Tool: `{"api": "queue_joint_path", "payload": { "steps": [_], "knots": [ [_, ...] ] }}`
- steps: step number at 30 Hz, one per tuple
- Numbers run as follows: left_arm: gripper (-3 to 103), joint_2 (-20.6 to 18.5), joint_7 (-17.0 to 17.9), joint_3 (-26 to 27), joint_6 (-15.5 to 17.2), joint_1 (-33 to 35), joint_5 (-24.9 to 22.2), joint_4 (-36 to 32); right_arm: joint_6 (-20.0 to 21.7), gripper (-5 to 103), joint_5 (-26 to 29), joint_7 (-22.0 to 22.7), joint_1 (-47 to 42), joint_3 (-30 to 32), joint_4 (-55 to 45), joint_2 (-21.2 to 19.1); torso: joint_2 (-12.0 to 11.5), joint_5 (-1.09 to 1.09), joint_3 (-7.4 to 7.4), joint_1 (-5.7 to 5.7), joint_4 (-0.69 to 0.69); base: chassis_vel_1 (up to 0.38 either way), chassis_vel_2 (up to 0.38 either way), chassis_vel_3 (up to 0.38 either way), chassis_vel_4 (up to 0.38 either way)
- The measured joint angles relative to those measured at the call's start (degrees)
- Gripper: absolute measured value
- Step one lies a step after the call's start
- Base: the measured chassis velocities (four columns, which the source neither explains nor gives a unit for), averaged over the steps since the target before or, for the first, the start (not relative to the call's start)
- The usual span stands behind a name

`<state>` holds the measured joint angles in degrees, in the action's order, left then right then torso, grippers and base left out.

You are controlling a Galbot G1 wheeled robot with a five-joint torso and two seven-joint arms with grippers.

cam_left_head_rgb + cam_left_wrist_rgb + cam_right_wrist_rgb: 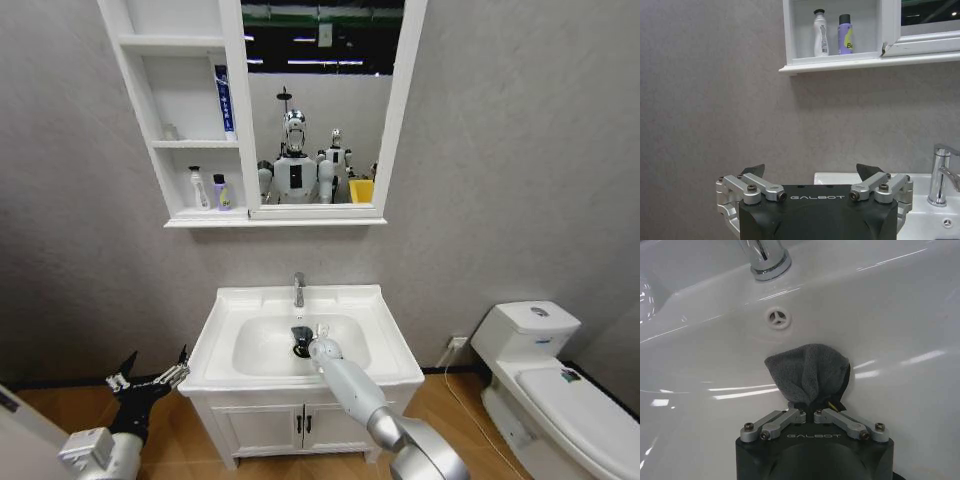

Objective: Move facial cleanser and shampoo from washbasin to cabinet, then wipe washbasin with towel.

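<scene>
My right gripper (807,409) is shut on the dark grey towel (806,371) and holds it against the bottom of the washbasin (385,325) bowl, below the chrome tap (298,289). In the head view the right arm reaches over the front rim into the bowl, where the right gripper (304,342) sits. My left gripper (150,379) hangs open and empty to the left of the basin, a little above rim height. On the cabinet (140,90), a white bottle (200,188) and a purple bottle (222,192) stand on the lowest shelf. I cannot tell which is the facial cleanser or the shampoo.
A blue-and-white tube (225,98) stands on the cabinet's middle shelf. The mirror (320,110) hangs beside the shelves. A white toilet (545,375) stands to the right. Below the basin is a two-door vanity (290,425). An overflow hole (778,318) sits under the tap.
</scene>
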<state>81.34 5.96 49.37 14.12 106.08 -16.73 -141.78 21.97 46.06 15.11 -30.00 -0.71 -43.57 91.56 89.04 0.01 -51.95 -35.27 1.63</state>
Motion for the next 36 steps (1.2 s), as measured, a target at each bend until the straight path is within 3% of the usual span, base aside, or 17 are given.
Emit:
{"api": "queue_joint_path", "payload": {
  "steps": [3, 10, 15, 21, 36],
  "knots": [
    [100, 0.00, 0.00, 0.00, 0.00, 0.00, 0.00, 0.00, 0.58, 2, 0.46, 0.76, -0.67, -0.32, -1.76, -2.39, 0.00, -0.02, 0.00, 0.00, 0.05, 0.000, 0.000, 0.000, 0.000],
    [100, 0.00, 0.00, 0.00, 0.00, 0.00, 0.00, 0.00, 1.75, 2, 1.06, 1.13, -1.19, -1.06, -3.55, -3.49, 0.00, -0.02, 0.00, 0.00, 0.04, 0.000, 0.000, 0.000, 0.000],
    [100, 0.00, 0.00, 0.00, 0.00, 0.00, 0.00, 0.00, 5.64, 2, 5.93, 2.44, -1.51, -2.98, -6.34, -3.15, 0.00, -0.02, 0.00, 0.00, 0.03, 0.000, 0.000, 0.000, 0.000],
    [100, 0.00, 0.00, 0.00, 0.00, 0.00, 0.00, 0.00, 7.47, 2, 11.19, 4.78, -1.52, -3.18, -7.35, -1.91, 0.00, -0.02, 0.00, 0.00, 0.02, 0.000, 0.000, 0.000, 0.000],
    [100, 0.00, 0.00, 0.00, 0.00, 0.00, 0.00, 0.00, 6.33, 2, 10.64, 7.54, -0.22, -0.40, -4.08, -2.92, 0.00, -0.01, 0.00, 0.00, 0.04, 0.000, 0.000, 0.000, 0.000]
  ]
}}
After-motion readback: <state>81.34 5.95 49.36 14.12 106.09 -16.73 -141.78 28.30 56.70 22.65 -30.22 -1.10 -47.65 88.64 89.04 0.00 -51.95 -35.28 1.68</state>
